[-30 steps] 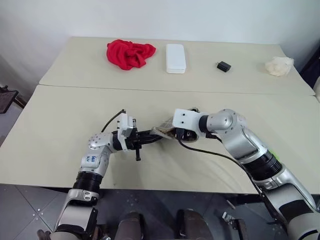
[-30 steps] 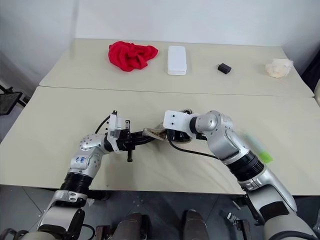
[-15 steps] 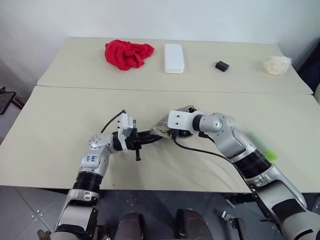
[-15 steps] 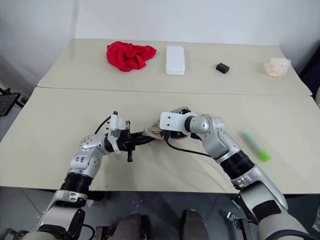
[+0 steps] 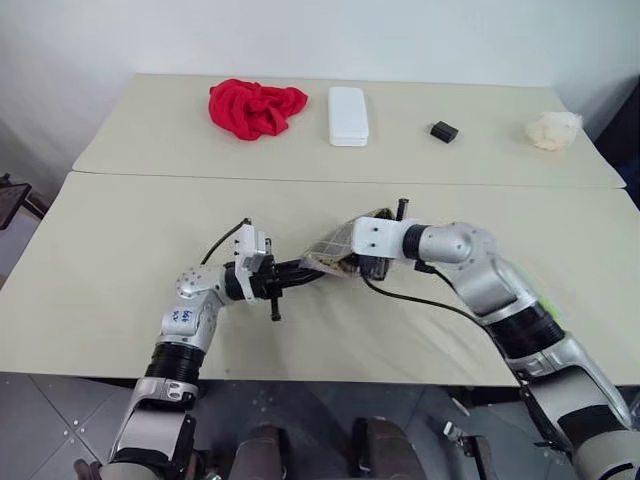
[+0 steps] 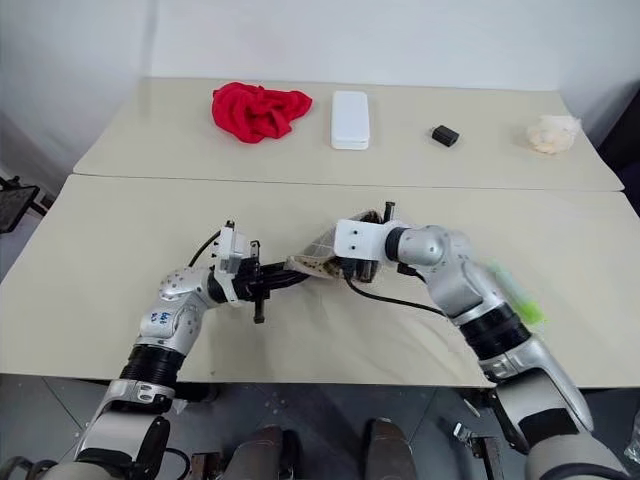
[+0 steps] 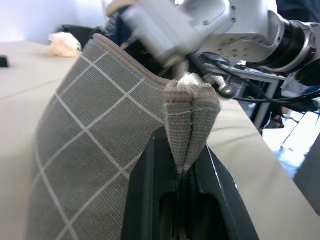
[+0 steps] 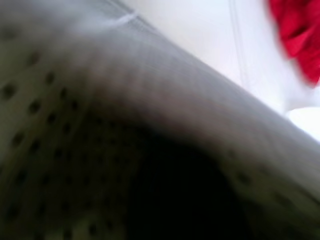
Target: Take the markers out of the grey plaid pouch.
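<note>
Left fingers (image 7: pixel 150 200) pinch the grey plaid pouch's (image 7: pixel 90 150) corner.

The grey plaid pouch (image 7: pixel 95 130) — grey fabric crossed by thin white grid lines, its rim edged in brownish trim — is held off the table, one folded corner pinched between the fingers of the left gripper (image 7: pixel 182 170). Its mouth is turned toward the right gripper (image 6: pixel 358 268), whose tip is inside it. A bright green marker (image 6: pixel 515 292) is seen lying flat on the table — well to the right of the right gripper, partly hidden by that arm.
</note>
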### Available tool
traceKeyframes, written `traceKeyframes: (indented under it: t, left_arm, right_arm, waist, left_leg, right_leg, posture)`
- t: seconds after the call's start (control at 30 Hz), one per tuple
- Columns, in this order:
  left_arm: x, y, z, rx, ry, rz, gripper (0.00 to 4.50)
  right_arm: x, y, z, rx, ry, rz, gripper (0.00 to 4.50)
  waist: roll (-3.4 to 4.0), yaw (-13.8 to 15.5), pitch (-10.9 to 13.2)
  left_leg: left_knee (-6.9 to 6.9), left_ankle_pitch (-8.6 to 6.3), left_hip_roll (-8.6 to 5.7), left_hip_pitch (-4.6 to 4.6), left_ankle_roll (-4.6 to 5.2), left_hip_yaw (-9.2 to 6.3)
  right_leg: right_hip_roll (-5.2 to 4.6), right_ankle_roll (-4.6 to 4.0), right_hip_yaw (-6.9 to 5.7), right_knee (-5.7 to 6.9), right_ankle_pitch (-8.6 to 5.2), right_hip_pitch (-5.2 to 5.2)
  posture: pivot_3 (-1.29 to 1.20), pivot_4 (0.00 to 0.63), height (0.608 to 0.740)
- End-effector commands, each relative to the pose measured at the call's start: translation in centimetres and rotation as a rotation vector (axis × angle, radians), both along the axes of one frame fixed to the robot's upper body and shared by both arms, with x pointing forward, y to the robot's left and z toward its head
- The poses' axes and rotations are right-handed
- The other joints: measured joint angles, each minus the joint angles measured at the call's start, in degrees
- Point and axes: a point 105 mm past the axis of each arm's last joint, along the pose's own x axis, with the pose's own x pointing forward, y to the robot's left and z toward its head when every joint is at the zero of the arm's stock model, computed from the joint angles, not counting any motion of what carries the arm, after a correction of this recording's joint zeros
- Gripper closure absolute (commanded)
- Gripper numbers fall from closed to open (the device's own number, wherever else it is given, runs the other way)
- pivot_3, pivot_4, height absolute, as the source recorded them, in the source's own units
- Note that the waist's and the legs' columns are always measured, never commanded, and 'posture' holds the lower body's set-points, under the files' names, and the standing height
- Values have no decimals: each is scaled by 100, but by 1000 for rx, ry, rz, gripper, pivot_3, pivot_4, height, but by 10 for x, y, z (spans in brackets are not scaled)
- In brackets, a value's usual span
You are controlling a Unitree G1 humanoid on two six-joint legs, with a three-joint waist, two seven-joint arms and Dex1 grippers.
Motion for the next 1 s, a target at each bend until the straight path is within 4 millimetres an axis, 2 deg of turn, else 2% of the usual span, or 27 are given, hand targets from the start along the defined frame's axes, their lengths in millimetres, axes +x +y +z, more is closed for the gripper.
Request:
traceKeyframes:
  t: [0.03,0.23,0.57,0.63,0.73,0.8,0.93,1.0]
  left_arm:
    - [0,5,16,-24,-69,17,4500]
    - [-1,10,17,-20,-67,30,4500]
    - [-2,12,17,-5,-64,20,4500]
    - [-3,12,16,1,-60,15,4500]
    - [-4,10,16,3,-56,2,4500]
    - [-5,8,16,1,-57,-6,4500]
    - [-5,7,17,-1,-50,-22,4500]
    - [-6,6,16,-3,-44,-31,4500]
  right_arm:
    - [-23,-2,22,75,-16,154,4469]
    - [-29,-20,26,111,-36,196,4469]
    - [-29,-16,27,149,-38,190,4469]
    - [-26,-12,25,197,18,148,4469]
    - [-14,1,25,223,37,70,3860]
    - [-4,7,30,221,-13,26,3189]
    - [9,16,27,139,-43,-22,1863]
    - [12,21,25,117,-39,-30,1863]
  waist:
    - [0,-5,0]
    - [-1,-3,0]
    - [-1,-1,0]
    - [-1,-4,0]
    - [0,-8,0]
    - [0,-15,0]
    - [0,-6,0]
    - [0,-6,0]
  left_leg:
    - [0,0,0,0,0,0]
    - [1,0,0,1,0,1]
    - [1,0,0,1,0,1]
    - [1,0,0,1,0,1]
    - [1,0,1,1,-1,0]
    - [1,1,1,1,-1,1]
    - [1,1,1,1,-1,1]
    - [1,0,0,0,-1,1]
  right_leg:
    - [0,0,0,0,0,0]
    - [0,0,0,0,0,0]
    - [0,0,0,0,0,0]
    - [0,0,1,0,0,0]
    - [1,0,0,5,0,-1]
    - [1,0,1,6,0,-3]
    - [0,0,2,5,0,-3]
    - [0,0,1,4,0,-2]
  posture:
    - [0,150,740]
    - [0,150,740]
    - [0,150,740]
    - [0,150,740]
    - [0,150,740]
    - [0,150,740]
    - [0,150,740]
    - [0,150,740]
